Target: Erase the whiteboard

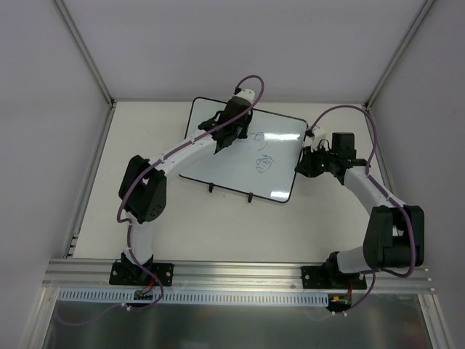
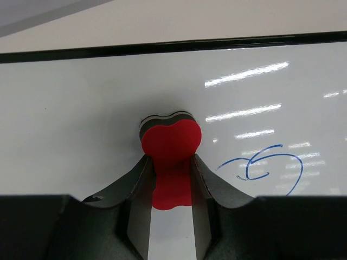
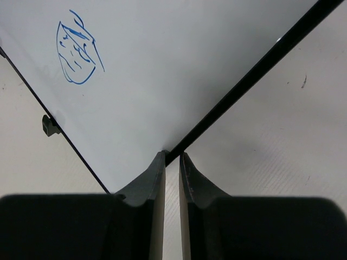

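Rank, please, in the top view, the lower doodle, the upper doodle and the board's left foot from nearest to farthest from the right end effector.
1. Lower doodle, just left of the right end effector.
2. Upper doodle, farther up the whiteboard.
3. Left foot, on the near edge, farthest left.

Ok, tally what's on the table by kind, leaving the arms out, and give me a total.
Whiteboard: 1
Red eraser: 1
Blue doodles: 2
Total: 4
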### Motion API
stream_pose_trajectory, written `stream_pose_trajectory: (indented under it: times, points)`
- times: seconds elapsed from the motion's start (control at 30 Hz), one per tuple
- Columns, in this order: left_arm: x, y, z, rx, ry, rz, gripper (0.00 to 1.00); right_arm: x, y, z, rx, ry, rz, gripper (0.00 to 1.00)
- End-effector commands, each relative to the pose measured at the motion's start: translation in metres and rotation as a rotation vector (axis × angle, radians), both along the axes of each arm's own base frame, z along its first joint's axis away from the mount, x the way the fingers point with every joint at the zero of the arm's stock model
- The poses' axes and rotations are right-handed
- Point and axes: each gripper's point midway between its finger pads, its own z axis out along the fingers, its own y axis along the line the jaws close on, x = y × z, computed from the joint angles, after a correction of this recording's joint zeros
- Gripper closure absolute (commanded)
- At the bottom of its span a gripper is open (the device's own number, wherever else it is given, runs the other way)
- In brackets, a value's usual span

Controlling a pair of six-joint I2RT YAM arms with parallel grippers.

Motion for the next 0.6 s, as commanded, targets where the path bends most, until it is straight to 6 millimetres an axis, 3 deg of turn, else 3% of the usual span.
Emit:
stream_pose_trajectory:
  times: [0.0,0.17,0.43,0.57]
  points:
    - [0.005,-0.021,0.007,0.008,-0.033,-0.086,1.0,-0.003,0.007,0.003,-0.022,-0.034,0.047,0.92]
    - [-0.014,-0.059,0.001,0.038,-0.033,-0.221,1.0,-0.002,0.006,0.002,-0.03,-0.036,0.046,0.92]
    - [-0.051,-0.101,-0.028,0.085,0.014,-0.368,1.0,-0.002,0.007,0.002,-0.037,-0.04,0.049,0.92]
    - [-0.055,-0.101,-0.038,0.112,0.029,-0.348,1.0,-0.003,0.007,0.003,-0.039,-0.04,0.05,0.92]
